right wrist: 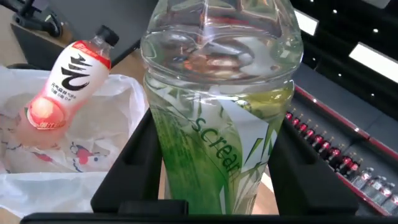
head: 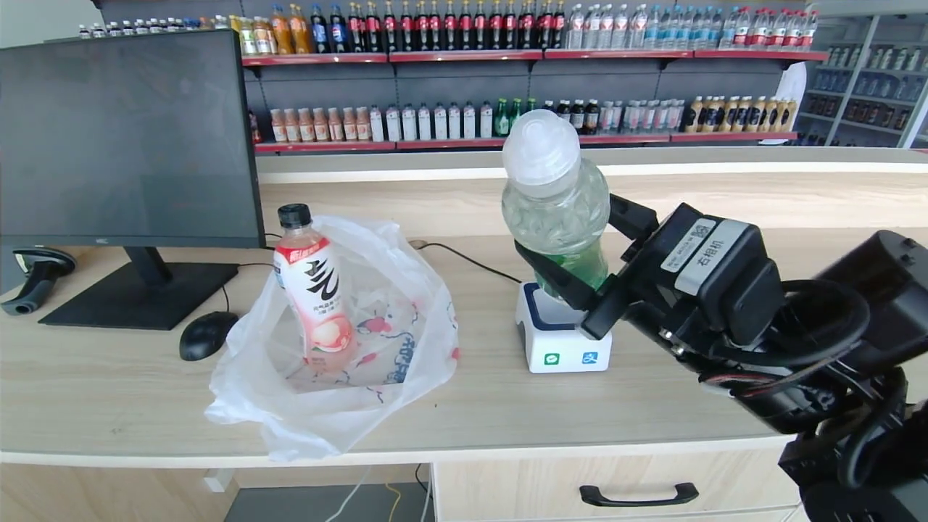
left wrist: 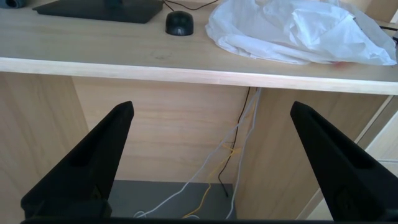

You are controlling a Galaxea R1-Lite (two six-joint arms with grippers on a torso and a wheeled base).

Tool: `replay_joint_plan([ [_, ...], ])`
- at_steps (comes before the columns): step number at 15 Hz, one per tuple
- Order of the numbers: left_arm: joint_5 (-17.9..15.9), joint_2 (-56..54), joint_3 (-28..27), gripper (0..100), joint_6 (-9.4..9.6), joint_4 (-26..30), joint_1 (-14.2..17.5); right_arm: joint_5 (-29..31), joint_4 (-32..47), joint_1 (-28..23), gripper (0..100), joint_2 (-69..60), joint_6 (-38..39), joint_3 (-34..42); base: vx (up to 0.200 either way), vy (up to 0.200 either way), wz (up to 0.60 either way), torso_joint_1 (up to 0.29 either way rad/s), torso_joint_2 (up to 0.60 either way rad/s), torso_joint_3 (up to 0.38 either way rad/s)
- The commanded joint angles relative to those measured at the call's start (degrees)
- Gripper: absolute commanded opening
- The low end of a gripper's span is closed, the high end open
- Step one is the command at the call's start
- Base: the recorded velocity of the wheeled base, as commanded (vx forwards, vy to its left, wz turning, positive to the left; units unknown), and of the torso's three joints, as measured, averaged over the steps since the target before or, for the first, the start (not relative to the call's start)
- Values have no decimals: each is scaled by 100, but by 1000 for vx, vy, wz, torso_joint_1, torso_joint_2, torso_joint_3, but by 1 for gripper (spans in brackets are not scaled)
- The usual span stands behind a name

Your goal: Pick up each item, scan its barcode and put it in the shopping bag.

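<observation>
- Head view first: the pale wooden counter (head: 652, 391) runs the full width, and it carries everything.
- Big dark monitor (head: 123, 138) stands at the counter's left end, toward the back edge.
- Shopping bag (head: 420, 333), thin white plastic, sits slumped and open near the front edge, left of centre.
- Right gripper (head: 573, 254) is up over the counter's right half, and its jaws are clamped on the green-labelled waist of the clear bottle (head: 554, 203).
- That clear bottle is tilted, white cap toward the camera, directly above the white scanner box (head: 558, 348); whether they touch, I cannot tell.
- Left gripper (left wrist: 211, 109) hangs below the counter's front edge, facing the panel underneath; its jaws are spread wide with nothing between them.
- Pink bottle (head: 313, 297) with a black cap stands inside the shopping bag, leaning slightly.
- The white scanner box sits just right of the bag, about mid-depth on the counter.
- Black mouse (head: 206, 335) lies between the monitor's base and the bag.
- Handheld scanner (head: 32, 279) rests at the far left edge.
</observation>
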State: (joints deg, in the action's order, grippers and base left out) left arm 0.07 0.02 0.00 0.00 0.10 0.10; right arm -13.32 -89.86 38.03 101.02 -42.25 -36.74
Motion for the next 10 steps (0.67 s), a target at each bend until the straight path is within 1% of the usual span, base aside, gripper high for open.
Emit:
replay_joint_plan([
  [1,1,-2,0,100,0,-1,-1,-197,-14,-490,0,357,-521,-413,0,0,0,0,0,0],
  [2,1,-2,0,100,0,-1,-1,-250,-14,-587,0,392,-679,-457,0,0,0,0,0,0],
  [7,1,-2,0,100,0,-1,-1,-302,-14,-595,0,638,-1356,-334,0,0,0,0,0,0],
  [10,1,-2,0,100,0,-1,-1,-461,-14,-552,0,691,-1646,-509,0,0,0,0,0,0],
])
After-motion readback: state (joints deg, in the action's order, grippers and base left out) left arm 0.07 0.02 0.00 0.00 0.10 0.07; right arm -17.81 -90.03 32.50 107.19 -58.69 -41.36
